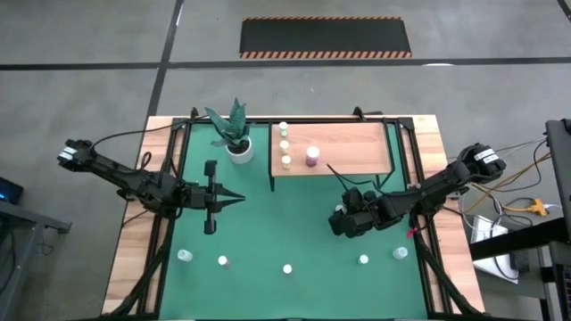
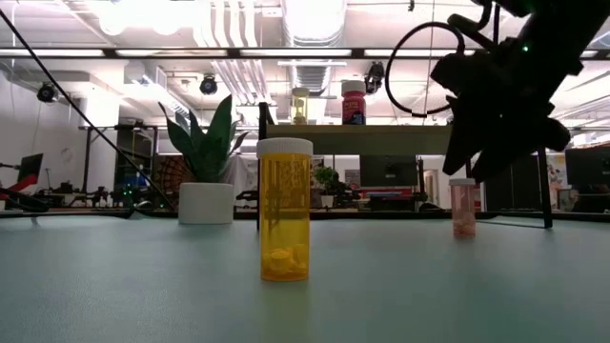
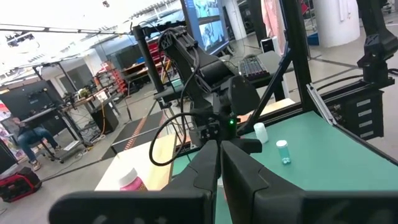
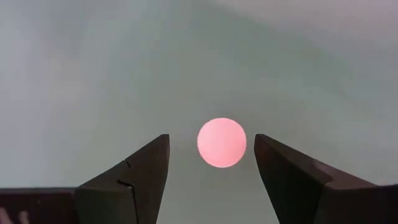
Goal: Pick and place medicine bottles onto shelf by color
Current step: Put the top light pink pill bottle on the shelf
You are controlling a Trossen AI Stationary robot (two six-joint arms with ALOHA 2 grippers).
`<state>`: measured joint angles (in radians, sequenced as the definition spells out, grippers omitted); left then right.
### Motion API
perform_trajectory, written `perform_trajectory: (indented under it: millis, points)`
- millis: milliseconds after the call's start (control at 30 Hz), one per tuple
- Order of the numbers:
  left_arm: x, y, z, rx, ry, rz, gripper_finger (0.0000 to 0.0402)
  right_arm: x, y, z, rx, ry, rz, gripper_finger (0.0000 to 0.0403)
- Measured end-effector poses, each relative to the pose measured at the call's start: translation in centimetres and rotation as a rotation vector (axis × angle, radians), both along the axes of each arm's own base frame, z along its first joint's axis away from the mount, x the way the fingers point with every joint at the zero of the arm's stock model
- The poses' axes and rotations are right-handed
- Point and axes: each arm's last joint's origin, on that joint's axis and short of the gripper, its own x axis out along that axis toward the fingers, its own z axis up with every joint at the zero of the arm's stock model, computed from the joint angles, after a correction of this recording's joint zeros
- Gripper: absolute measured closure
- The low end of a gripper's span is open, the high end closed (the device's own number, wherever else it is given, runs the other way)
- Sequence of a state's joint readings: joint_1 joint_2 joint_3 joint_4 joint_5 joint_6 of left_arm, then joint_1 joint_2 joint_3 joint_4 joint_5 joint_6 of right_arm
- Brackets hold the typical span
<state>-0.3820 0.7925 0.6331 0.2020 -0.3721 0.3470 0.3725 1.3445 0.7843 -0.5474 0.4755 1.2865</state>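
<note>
While spread, fingers [image 4: 149,165] flanking pink bottle [image 4: 222,142].

A green mat [image 1: 268,223] covers the table in the middle of the frame. Along its lower part stand five small bottles [image 1: 287,267] in a row. At upper centre stand a potted plant [image 1: 236,143] and the wooden shelf [image 1: 352,147], carrying four bottles [image 1: 311,157].

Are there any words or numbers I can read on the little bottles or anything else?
None can be read.
Magenta bottle on the shelf: it has a label, but the print is too blurred to read.
Orange bottle: no print shows.
Screens in the room behind: too small and blurred to read.
</note>
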Motion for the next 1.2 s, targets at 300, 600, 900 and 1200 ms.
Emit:
perform_trajectory:
  millis: [300, 600, 900, 1200]
  points:
    - [0.0, 0.0, 0.0, 0.000, 0.000, 0.000, 0.0398, -0.5, -0.3, -1.2, -0.048, -0.022, -0.006, 0.0177]
    - [0.0, 0.0, 0.0, 0.000, 0.001, 0.000, 0.0398, -0.6, -0.4, -1.5, -0.054, -0.013, 0.000, 0.0237]
    - [0.0, 0.0, 0.0, 0.000, 0.001, 0.000, 0.0398, -0.5, -0.3, -1.3, -0.049, -0.016, 0.021, 0.0295]
    - [0.0, 0.0, 0.0, 0.001, 0.002, 0.000, 0.0398, 1.2, 1.4, 3.1, 0.108, -0.038, 0.400, 0.0292]
